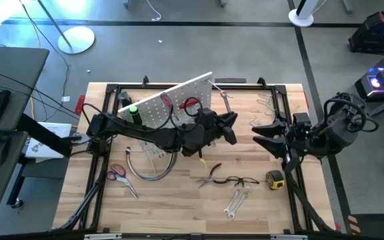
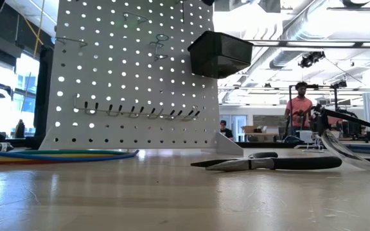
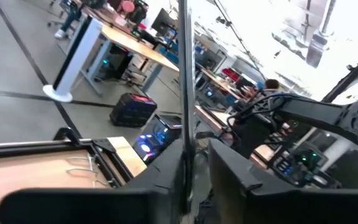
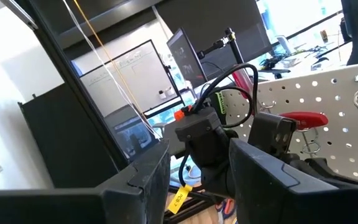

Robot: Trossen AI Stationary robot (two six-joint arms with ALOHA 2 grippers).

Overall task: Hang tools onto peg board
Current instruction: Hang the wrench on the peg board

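Pale wood planks make up the worktop (image 1: 179,207), boxed in by a black metal frame, and from above the white peg board (image 1: 169,100) leans near its far edge, a flat panel dotted with small holes, carrying one green-handled tool (image 1: 133,113) and two red-handled tools (image 1: 191,105). The left gripper (image 1: 231,127) reaches across in front of the board's right end with a silver wrench between its fingers, though I cannot tell how firmly they close on it; the right gripper (image 1: 264,136) waits just beside it with its dark jaws parted and nothing in them. Loose on the wood lie one pair of red-handled scissors (image 1: 117,173), one curved bundle of cables (image 1: 153,168), one pair of black-handled pliers (image 1: 213,175), one pair of clear glasses (image 1: 240,181), two silver wrenches (image 1: 235,202) and one yellow tape measure (image 1: 275,179). At worktop level the board stands upright with a boxy black bin (image 2: 219,54) fixed high on it and a row of wire hooks (image 2: 137,111) lower down; the pliers lie flat in front, and two people show in the room behind. From the left wrist, the slim wrench (image 3: 186,93) rises straight between two matte black fingers. From the right wrist, two blocky fingers stand apart, with a red handle against the perforated panel beyond.
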